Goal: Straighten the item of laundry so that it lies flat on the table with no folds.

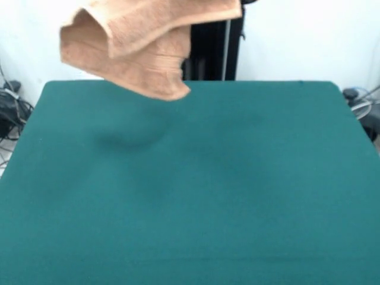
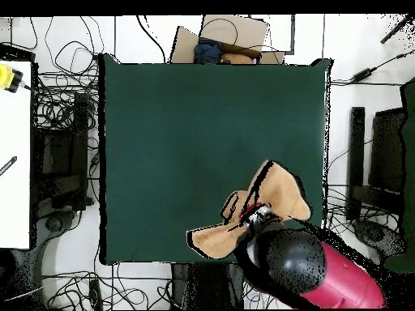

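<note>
The tan towel (image 1: 142, 47) hangs crumpled in the air above the far left part of the green table (image 1: 208, 190), with folds and one corner drooping down. It casts a faint shadow on the felt below. In the overhead view the towel (image 2: 280, 190) bunches over the table (image 2: 186, 138) near its bottom right corner. My gripper (image 2: 258, 215) sits on the towel's middle, at the end of the red and black arm (image 2: 324, 271), and holds it up. The fingers are hidden by cloth and arm. The front view cuts off the gripper at the top edge.
The black pedestal (image 1: 214, 50) stands behind the table's far edge. Cables (image 1: 9, 107) lie on the floor round the table. A cardboard box (image 2: 231, 36) sits beyond the table's top edge in the overhead view, and a white bench (image 2: 14, 154) stands at the left.
</note>
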You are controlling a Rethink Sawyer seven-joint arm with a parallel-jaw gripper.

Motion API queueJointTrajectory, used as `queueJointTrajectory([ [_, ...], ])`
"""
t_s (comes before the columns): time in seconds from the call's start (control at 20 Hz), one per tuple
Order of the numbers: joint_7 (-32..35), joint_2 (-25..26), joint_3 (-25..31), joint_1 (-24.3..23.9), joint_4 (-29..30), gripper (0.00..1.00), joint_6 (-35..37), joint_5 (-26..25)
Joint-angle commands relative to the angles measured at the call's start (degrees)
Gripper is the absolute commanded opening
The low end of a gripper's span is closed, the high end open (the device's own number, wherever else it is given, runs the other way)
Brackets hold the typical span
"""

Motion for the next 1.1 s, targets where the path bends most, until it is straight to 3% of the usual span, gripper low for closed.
queueJointTrajectory([
  [0.05, -23.2, -1.2, 7.2, -6.6, 9.2, 0.00, -1.2, -3.4],
  [0.25, -24.3, 0.8, 8.8, -8.8, 9.9, 0.00, -4.9, -6.1],
  [0.45, -21.3, 6.6, 9.6, -7.2, 7.0, 0.00, -6.6, -10.9],
  [0.8, -19.7, 20.1, 12.9, -11.2, 8.5, 0.00, -26.7, -15.2],
  [1.1, -14.8, 29.5, 13.5, -11.1, 6.2, 0.00, -37.9, -19.7],
])
